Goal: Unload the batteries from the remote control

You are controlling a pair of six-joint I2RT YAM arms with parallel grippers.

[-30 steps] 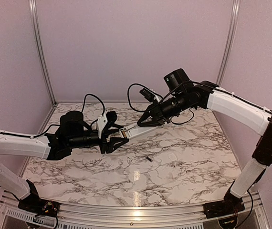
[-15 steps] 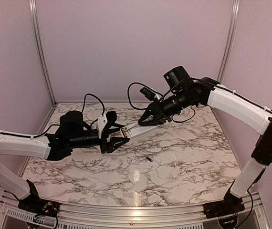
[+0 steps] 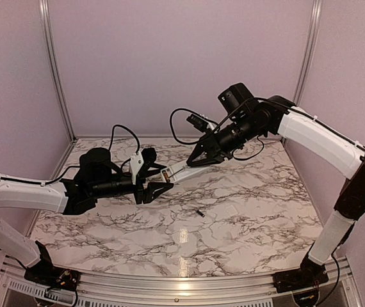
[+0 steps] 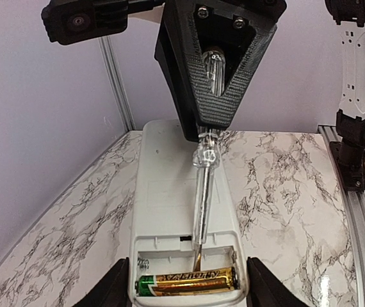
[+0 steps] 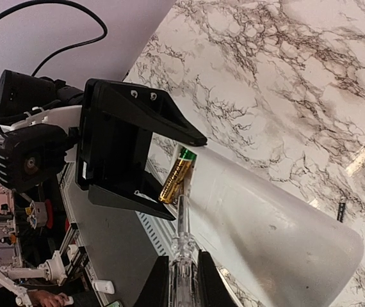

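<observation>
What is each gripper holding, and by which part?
Left gripper holds the remote by its recess end, clamped across its width. Right gripper is shut on the screwdriver, gripping its clear handle.

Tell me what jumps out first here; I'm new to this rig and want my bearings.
The white remote control hangs above the marble table, clamped in the jaws of the left gripper. The right gripper holds a clear-handled screwdriver, tip in the open recess beside a gold battery.
</observation>
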